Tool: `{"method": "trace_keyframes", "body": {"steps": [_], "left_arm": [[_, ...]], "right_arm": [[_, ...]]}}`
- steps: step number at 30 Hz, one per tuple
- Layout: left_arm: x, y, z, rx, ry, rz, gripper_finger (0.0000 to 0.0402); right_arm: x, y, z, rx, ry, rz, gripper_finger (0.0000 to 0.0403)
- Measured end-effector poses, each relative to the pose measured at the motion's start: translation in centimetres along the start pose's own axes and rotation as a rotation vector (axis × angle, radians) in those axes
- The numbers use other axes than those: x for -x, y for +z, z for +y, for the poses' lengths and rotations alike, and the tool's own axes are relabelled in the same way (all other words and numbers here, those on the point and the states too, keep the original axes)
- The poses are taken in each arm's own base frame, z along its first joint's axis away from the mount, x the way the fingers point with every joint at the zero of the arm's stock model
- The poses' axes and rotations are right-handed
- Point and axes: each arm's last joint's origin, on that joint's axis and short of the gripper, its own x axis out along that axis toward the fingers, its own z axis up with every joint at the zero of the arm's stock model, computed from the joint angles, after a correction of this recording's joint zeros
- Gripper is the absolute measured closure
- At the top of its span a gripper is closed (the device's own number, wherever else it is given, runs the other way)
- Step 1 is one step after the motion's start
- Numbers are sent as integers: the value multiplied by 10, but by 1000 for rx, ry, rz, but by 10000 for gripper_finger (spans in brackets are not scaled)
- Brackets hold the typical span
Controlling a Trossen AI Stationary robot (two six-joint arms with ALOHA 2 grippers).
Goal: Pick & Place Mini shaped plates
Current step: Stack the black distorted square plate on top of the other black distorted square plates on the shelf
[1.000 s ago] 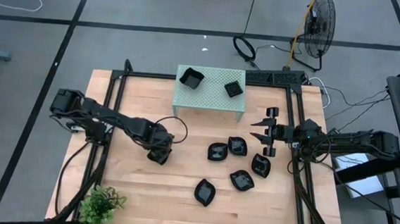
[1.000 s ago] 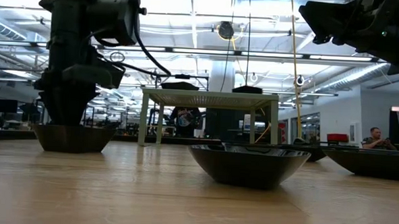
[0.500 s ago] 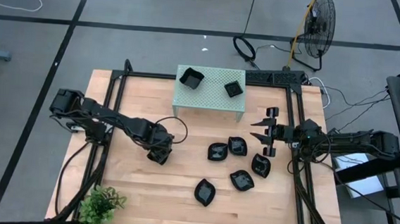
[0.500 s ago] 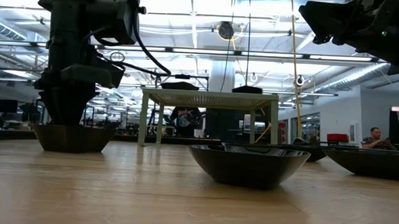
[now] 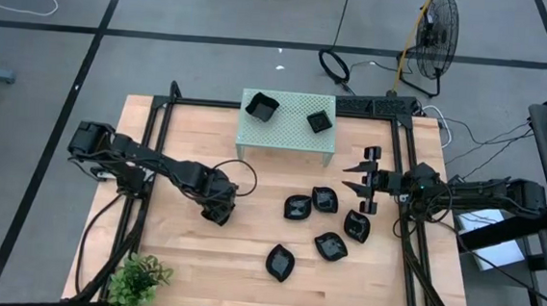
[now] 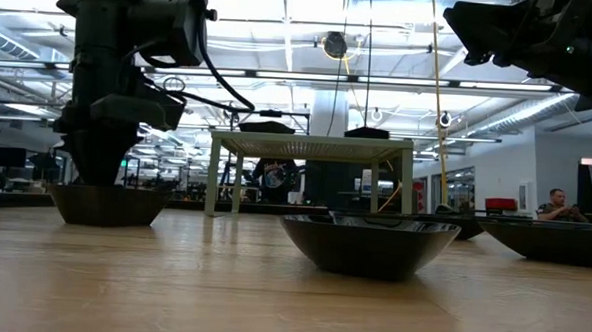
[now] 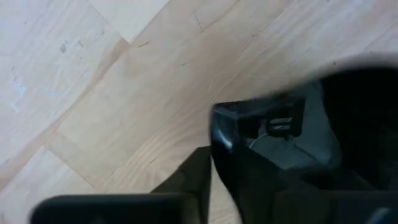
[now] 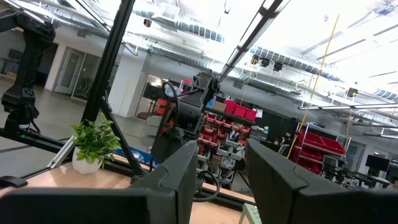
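Observation:
Several small glossy black mini plates lie on the wooden table (image 5: pixel 189 263): a cluster right of centre (image 5: pixel 324 199) (image 5: pixel 331 246) (image 5: pixel 279 262), and two more (image 5: pixel 260 105) (image 5: pixel 318 121) on top of the pale green stand (image 5: pixel 289 135). Another black plate (image 6: pixel 109 203) (image 7: pixel 273 137) sits left of centre. My left gripper (image 5: pixel 216 210) (image 6: pixel 99 142) points straight down into that plate and is shut on its wall. At the right edge my right gripper (image 5: pixel 360 178) (image 8: pixel 221 186) is raised and open, with nothing between its fingers. My left gripper comes from above, pointing down, at the plate's wall near a corner (image 7: pixel 224 127). One finger (image 7: pixel 189 180) stands outside the wall. The other is inside the dish, lost in the dark. The plate rests with its base (image 6: pixel 108 220) on the table.
Black frame rails (image 5: pixel 152 164) (image 5: pixel 402 181) run along the table's left and right sides. A small potted plant (image 5: pixel 139 277) stands at the near left corner. Bare wood lies between the left plate and the cluster. A person (image 6: pixel 558 204) sits far back in the room.
My left gripper's fingers have drawn together on the plate's wall while the arm stayed in place. The plate still sits on the table. My right gripper has kept still.

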Motion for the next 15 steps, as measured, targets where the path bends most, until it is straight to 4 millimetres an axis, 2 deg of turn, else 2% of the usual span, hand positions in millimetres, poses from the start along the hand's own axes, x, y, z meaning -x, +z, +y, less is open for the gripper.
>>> {"method": "trace_keyframes", "body": {"steps": [5,10,15], "left_arm": [[0,1,-1,-28,-4,-8,394],[7,1,0,-47,-19,-27,389],[30,6,-3,-59,-80,-108,395]], "right_arm": [[0,0,0,0,0,0,277],[0,0,0,0,0,0,277],[0,0,0,0,0,0,277]]}}
